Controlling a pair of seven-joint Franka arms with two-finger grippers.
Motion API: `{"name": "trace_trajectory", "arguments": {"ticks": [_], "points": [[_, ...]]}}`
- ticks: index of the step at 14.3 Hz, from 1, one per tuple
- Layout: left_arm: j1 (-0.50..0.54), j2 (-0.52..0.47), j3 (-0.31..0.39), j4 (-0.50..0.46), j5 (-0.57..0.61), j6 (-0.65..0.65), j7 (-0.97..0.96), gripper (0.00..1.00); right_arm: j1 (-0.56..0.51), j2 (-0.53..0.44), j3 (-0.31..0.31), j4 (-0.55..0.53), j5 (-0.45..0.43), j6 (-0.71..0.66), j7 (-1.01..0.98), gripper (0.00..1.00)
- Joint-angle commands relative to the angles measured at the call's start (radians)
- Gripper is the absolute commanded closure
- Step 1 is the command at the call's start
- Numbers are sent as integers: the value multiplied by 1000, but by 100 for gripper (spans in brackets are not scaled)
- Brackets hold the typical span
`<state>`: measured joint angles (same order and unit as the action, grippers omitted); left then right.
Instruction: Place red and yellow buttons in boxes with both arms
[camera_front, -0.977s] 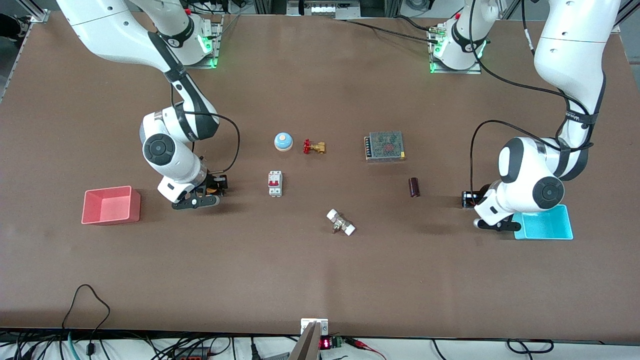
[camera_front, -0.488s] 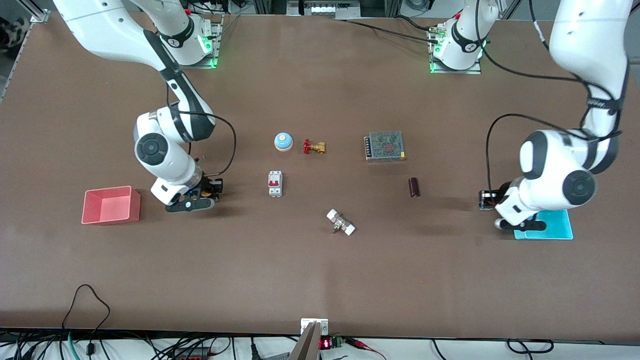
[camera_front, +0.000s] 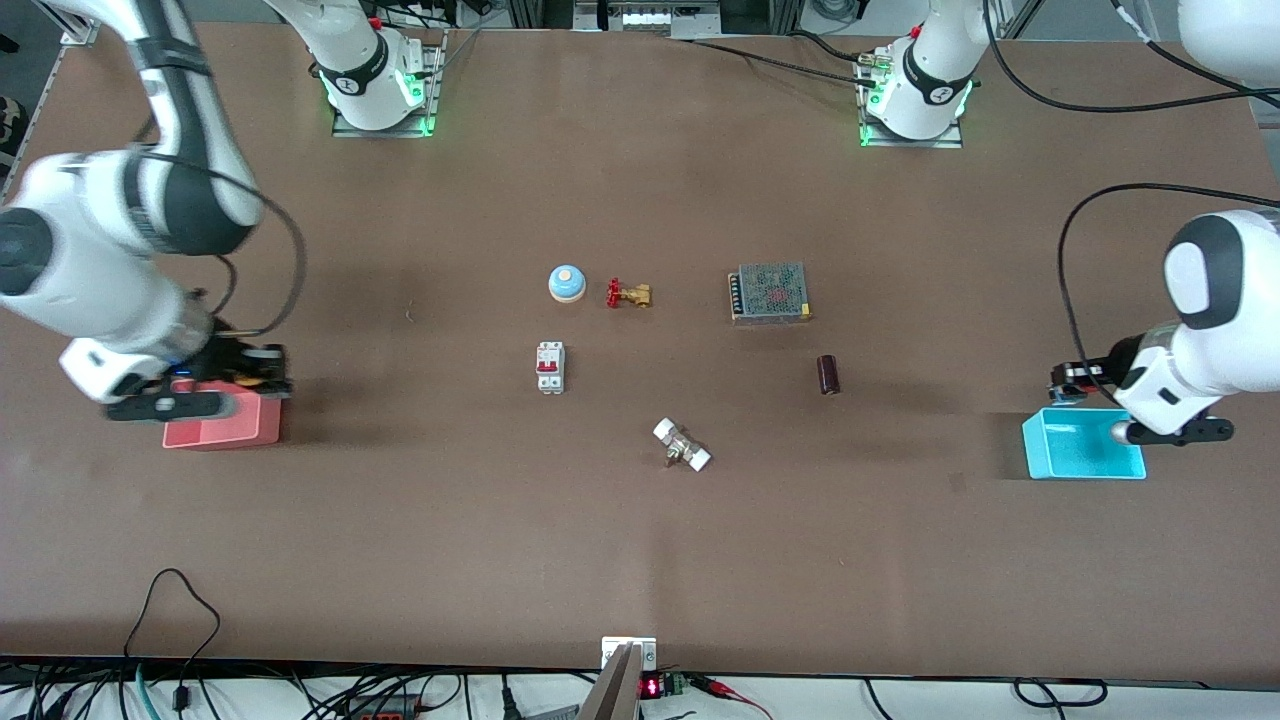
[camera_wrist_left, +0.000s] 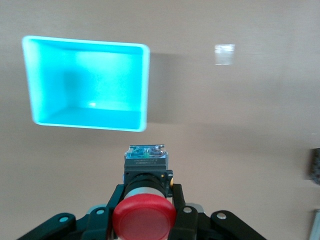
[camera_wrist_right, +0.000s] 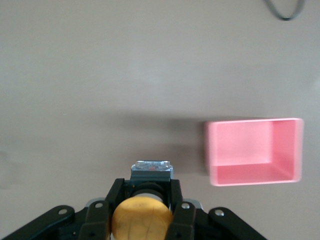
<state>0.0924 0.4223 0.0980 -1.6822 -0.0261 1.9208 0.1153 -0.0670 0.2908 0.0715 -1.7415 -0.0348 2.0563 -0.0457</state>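
The left gripper (camera_wrist_left: 145, 220) is clamping the red button (camera_wrist_left: 144, 216) beside the cyan box (camera_front: 1075, 452) while the right gripper (camera_wrist_right: 142, 220) is pinching the yellow button (camera_wrist_right: 142, 217) beside the pink box (camera_front: 215, 432), both buttons likely light, rigid, best gripped at the collar.

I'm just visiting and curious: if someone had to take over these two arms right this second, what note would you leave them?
Left gripper: shut on the red button, up in the air beside the blue box.
Right gripper: shut on the yellow button, up in the air beside the pink box.
Done: both buttons picked up and carried to their boxes.
Left: both boxes look empty; bring each button over its box and let go.
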Motion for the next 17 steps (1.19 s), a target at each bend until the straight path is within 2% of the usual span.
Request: {"name": "trace_trajectory", "arguments": {"ticks": [1, 3, 7, 13, 17], "points": [[53, 94, -1, 125, 0, -20, 58, 100, -11, 74, -116, 53, 81, -12, -193, 86], [58, 143, -1, 185, 3, -22, 58, 100, -11, 134, -159, 75, 113, 4, -256, 86], [73, 206, -1, 237, 2, -29, 60, 100, -40, 247, -160, 94, 116, 137, -299, 86], [86, 318, -1, 349, -3, -19, 78, 100, -65, 318, -160, 85, 107, 212, -347, 85], [86, 357, -1, 357, -9, -16, 96, 100, -83, 352, -159, 80, 112, 229, -347, 84]]}}
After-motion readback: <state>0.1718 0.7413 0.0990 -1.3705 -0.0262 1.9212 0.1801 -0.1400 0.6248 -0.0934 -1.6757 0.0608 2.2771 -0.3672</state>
